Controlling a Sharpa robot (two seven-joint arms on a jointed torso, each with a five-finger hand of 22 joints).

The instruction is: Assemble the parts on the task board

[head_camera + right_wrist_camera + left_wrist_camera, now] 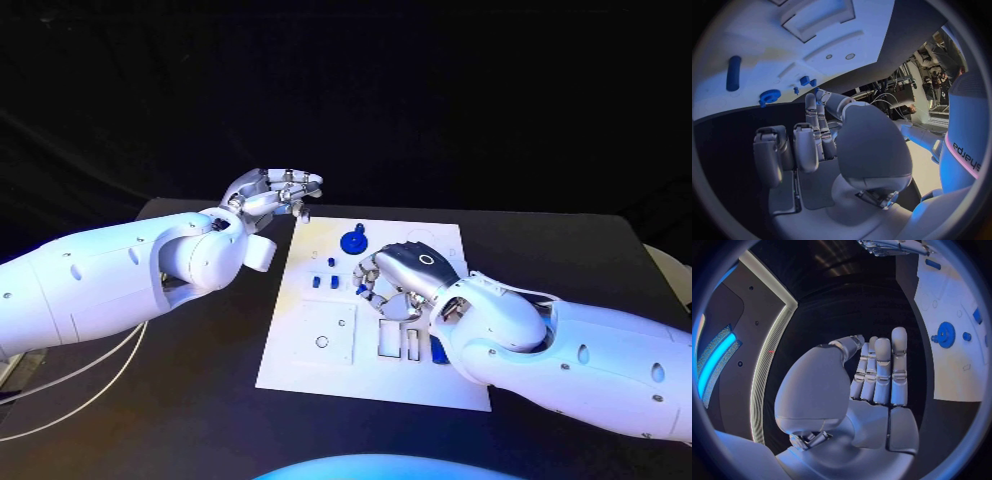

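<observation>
Right hand [401, 280] hovers over the white board [325, 345], fingers curled, holding a small blue piece; carry it to its place on the board.

There was one white task board [332, 360] on one black tabletop [188, 400]. One round blue gear [353, 241] sat on the board. Three small blue pieces [317, 282] stood near it, and one long blue bar [414, 347] lay lower down. Two hands were there, the left hand [281, 190] and the right hand [397, 280].
</observation>
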